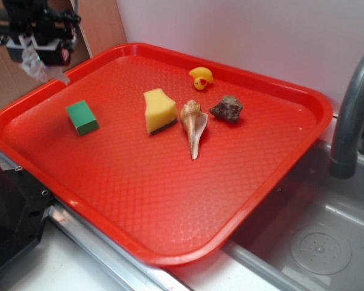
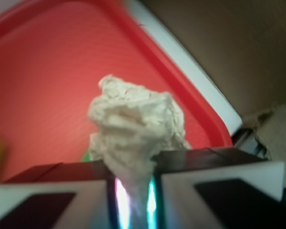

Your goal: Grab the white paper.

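Hanging above the far-left corner of the tray (image 1: 303, 130), the claw (image 1: 39, 57) is clamped on the paper (image 1: 35, 63), which dangles as a pale crumpled wad clear of the red surface — so the grab looks done, with the wad lifted off. The exterior view gives the layout: a green block (image 1: 82, 117) lies just below the claw's corner, and further right sit a sponge (image 1: 159, 110), a shell (image 1: 193, 126), a rock (image 1: 227, 108) and a duck (image 1: 201, 77), all well apart from the claw and untouched. It does not show the grip itself, since the claw is dark and cut off by the frame edge. The wrist view supplies that — the paper (image 2: 136, 129) is pinched at its narrow end between the two fingers (image 2: 62, 191), its bulk bunched out beyond them, with the tray rim (image 2: 190, 88) behind.
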`<state>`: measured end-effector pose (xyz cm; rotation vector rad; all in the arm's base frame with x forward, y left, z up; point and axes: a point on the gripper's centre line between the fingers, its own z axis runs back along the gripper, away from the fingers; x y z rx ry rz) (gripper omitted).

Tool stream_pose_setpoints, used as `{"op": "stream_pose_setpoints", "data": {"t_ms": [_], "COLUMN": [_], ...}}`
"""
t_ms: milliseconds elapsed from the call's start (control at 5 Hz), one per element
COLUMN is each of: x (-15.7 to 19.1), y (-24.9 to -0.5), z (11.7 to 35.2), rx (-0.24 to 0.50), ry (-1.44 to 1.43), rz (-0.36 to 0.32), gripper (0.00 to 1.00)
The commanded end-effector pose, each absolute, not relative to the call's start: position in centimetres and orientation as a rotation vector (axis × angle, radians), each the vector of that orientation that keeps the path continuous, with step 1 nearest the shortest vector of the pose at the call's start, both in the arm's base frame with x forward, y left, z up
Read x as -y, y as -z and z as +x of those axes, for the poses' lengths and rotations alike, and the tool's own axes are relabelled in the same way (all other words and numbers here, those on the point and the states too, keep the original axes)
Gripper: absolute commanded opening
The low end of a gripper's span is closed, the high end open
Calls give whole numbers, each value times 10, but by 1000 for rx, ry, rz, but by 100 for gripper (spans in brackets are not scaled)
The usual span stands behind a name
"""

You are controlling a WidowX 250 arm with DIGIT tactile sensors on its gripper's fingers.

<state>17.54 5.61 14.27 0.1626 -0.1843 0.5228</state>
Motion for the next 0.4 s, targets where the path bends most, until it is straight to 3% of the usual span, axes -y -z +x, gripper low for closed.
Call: {"op": "stream_pose_setpoints", "data": {"t_ms": [0,200], "x": [-10,7], "y": [-200,-206], "z": [149,147], "rx": [175,147], "ry": [-109,-19], "rz": [64,-19], "gripper": [0,0]}}
